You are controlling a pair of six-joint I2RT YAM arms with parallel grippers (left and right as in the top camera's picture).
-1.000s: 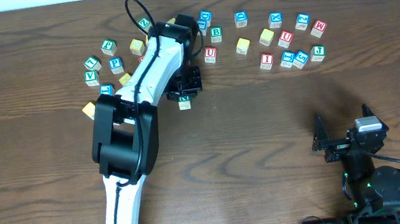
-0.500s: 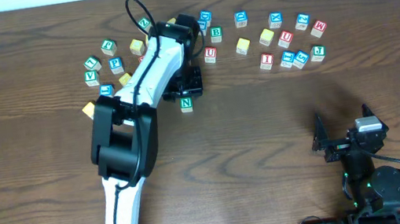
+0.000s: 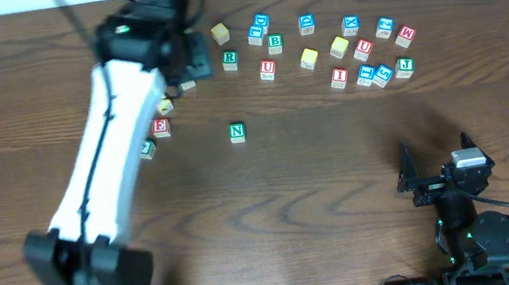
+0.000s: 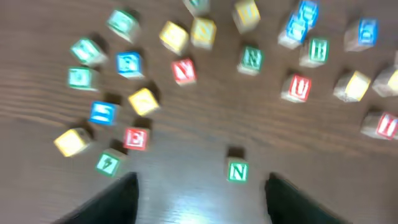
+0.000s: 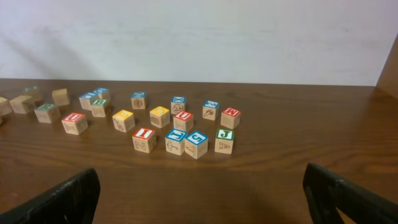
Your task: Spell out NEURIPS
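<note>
Since the green N (image 3: 237, 132) stands alone on the table (image 3: 346, 210), clear of the cubes (image 3: 310, 57) scattered from nine to two o'clock, only the first letter looks placed. The left gripper (image 4: 200, 186) hangs above, jaws parted, empty; the right gripper (image 5: 202, 186) gapes wide, empty. Reaching for the red E (image 3: 160, 127) at nine o'clock could knock its close neighbours askew

Table (image 3: 341, 180): dark brown with streaked wood grain. N cube (image 3: 237, 132): white letter on a green face, pale wood sides. E cube (image 3: 161, 127), U cube (image 3: 268, 69) and I cube (image 3: 339, 76): white letters on red faces. B cube (image 3: 274, 43) and J cube (image 3: 404, 66): white letters on green faces. Yellow cube (image 3: 309, 57): plain yellow top. Left arm (image 3: 101, 165): white with black joints. Right arm (image 3: 469, 222): black. Wall (image 5: 199, 37): white.
</note>
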